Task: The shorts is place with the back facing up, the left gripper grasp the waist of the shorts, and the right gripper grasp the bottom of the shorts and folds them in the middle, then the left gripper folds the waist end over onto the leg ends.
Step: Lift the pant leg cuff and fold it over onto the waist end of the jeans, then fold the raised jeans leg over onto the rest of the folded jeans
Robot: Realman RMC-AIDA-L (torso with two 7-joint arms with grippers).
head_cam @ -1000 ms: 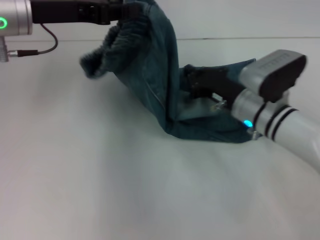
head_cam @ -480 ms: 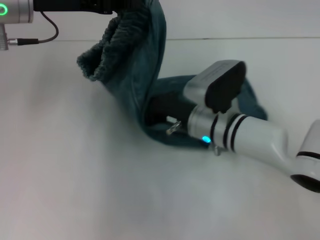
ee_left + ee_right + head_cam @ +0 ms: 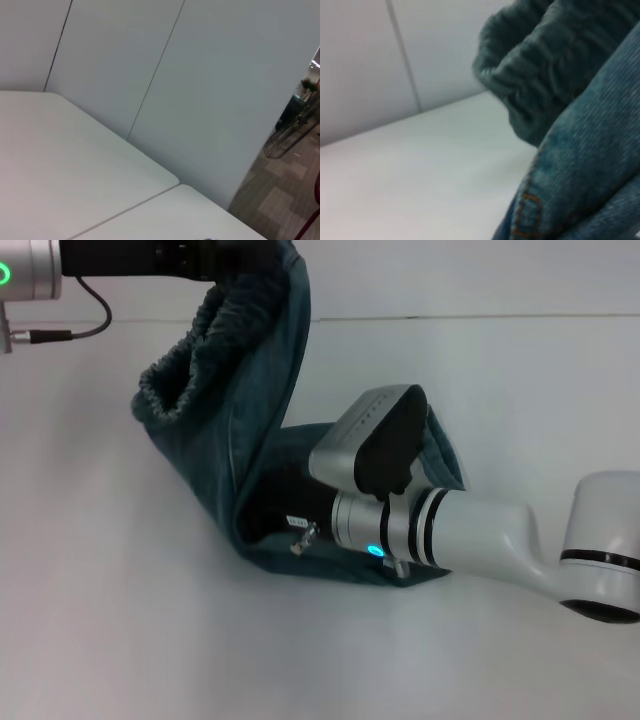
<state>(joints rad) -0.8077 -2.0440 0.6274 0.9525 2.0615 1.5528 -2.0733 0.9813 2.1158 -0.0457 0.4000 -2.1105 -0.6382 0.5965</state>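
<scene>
- The shorts (image 3: 255, 430) hang by the waist (image 3: 190, 365) from the left end effector (image 3: 245, 255), which is clamped on them.
- The right end effector (image 3: 270, 525) lies low on the denim beside the surface (image 3: 120, 620); I cannot tell its state.

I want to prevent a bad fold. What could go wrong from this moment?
The left gripper holds the waist high by one side, so the rest sags open; the shorts may land crooked or slip free. The right gripper sits low inside the draped denim, so the cloth could catch on it when it pulls out.
</scene>
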